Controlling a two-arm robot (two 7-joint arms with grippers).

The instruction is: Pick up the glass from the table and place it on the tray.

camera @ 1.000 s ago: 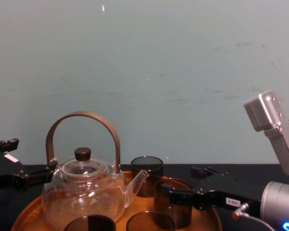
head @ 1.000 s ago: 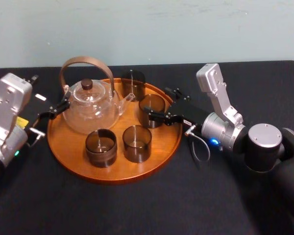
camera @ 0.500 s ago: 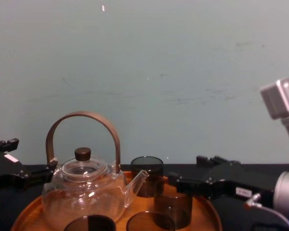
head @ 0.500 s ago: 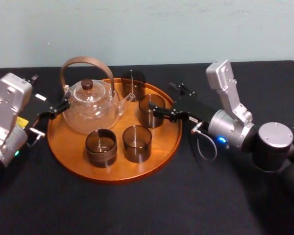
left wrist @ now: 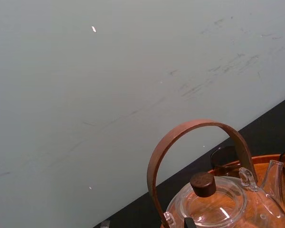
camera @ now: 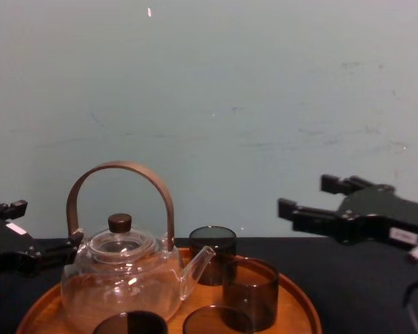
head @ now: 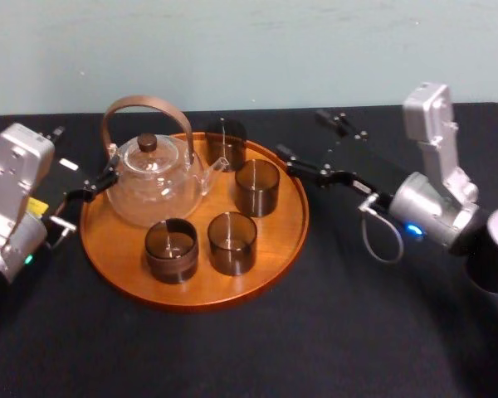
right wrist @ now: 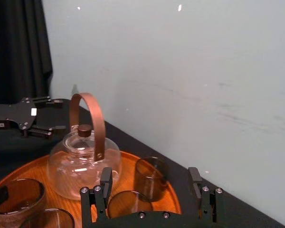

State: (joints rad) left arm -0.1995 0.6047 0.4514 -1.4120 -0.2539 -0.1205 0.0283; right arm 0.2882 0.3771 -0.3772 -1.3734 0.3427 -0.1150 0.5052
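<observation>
Nearest: matte black table (head: 232, 356), wide and plain, no sheen. Centre-left on it, round wooden tray (head: 292, 240) with low rim. On tray's near part, two dark glasses side by side, both upright: near-left glass (head: 171, 249) and near-right glass (head: 232, 242). Behind those, right of centre, third glass (head: 257, 186): upright, flat on the wood, well inside the rim, close to the teapot spout but apart from it. Judged the task's glass, being the one closest to the working gripper. Left of it, teapot (head: 153, 178), clear glass with arched brown handle and dark knob, spout to the right. Fourth glass (head: 225, 143) at tray's far rim. Left gripper (right wrist: 56, 115) low beside tray's left edge near the teapot, fingers apart, nothing between them; looks idle. Right gripper (head: 300, 133) raised over tray's far-right rim, jaws wide, empty, apart from third glass. All four glasses on the tray. Judgement: pick and place look done, release made; left at most to draw the right arm off rightward without clipping rim or glass. Far: pale blue-green wall (camera: 230, 104), faintly scuffed; dark curtain (right wrist: 19, 47) at the scene's left.
</observation>
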